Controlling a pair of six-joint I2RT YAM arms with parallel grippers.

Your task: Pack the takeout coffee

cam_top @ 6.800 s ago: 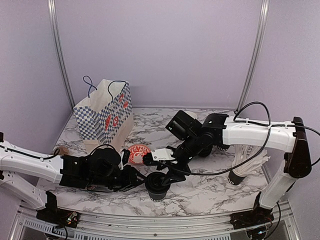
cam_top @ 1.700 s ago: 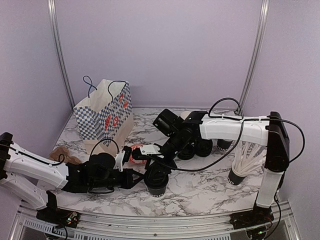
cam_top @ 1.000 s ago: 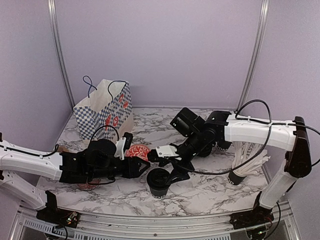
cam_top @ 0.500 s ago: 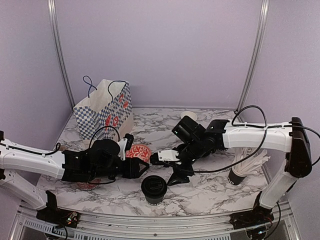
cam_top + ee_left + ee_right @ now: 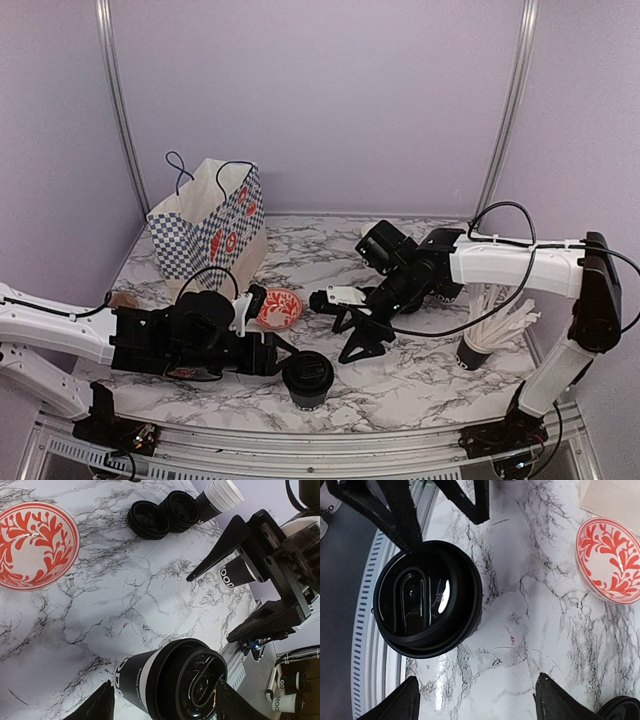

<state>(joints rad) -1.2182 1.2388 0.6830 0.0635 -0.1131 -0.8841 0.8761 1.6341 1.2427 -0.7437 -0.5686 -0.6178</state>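
Your right gripper [image 5: 352, 335] has backed off the glossy, round-lidded black paper cup [image 5: 307, 378]. The left gripper [image 5: 272, 355] has closed in, and both claws are spread.

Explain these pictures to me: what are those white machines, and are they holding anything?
They are two robot arms bolted to a marble table, each ending in a two-finger gripper. One picture looks down from above and behind them; the other two come from cameras on their wrists. On the table stand a lidded black coffee cup, a red patterned bowl, a checked paper bag, a cup of white straws and spare black lids. The left gripper is open, the coffee cup just ahead of its fingers; the right gripper is open. Neither holds anything.
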